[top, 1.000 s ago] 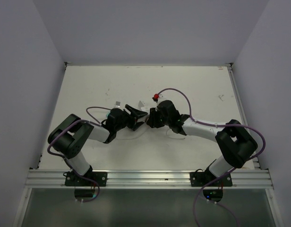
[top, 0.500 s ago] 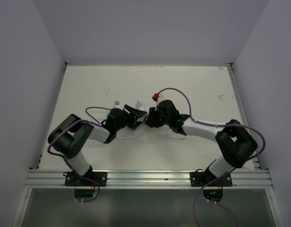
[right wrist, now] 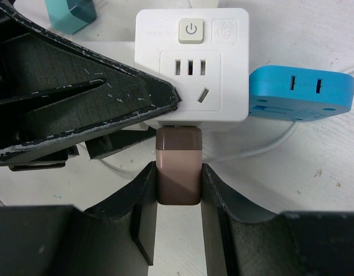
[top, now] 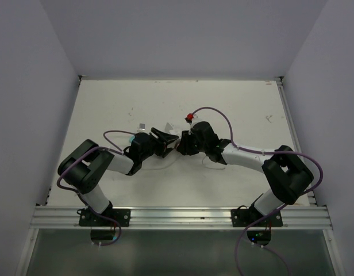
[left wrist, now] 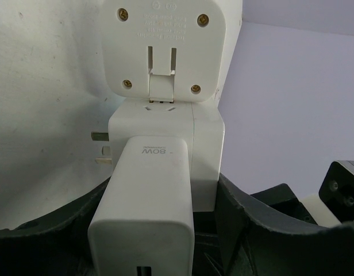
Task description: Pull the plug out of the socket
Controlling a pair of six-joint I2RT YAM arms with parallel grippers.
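- Clamping the right gripper [right wrist: 178,171] on the brown plug [right wrist: 178,179], one finger pressed flat against each of its sides.
- Sits pushed into the near face of the white socket [right wrist: 191,69], straight ahead of those fingertips, not yet pulled free.
- Straddles the same socket with the left gripper [left wrist: 164,187], a white charger [left wrist: 145,213] lying between its fingers; cannot tell whether clamped tight or merely close on either side.
- Shows a blue adapter [right wrist: 300,92] stuck to the socket, ahead and to the right of the right gripper, over the white table [right wrist: 315,172].
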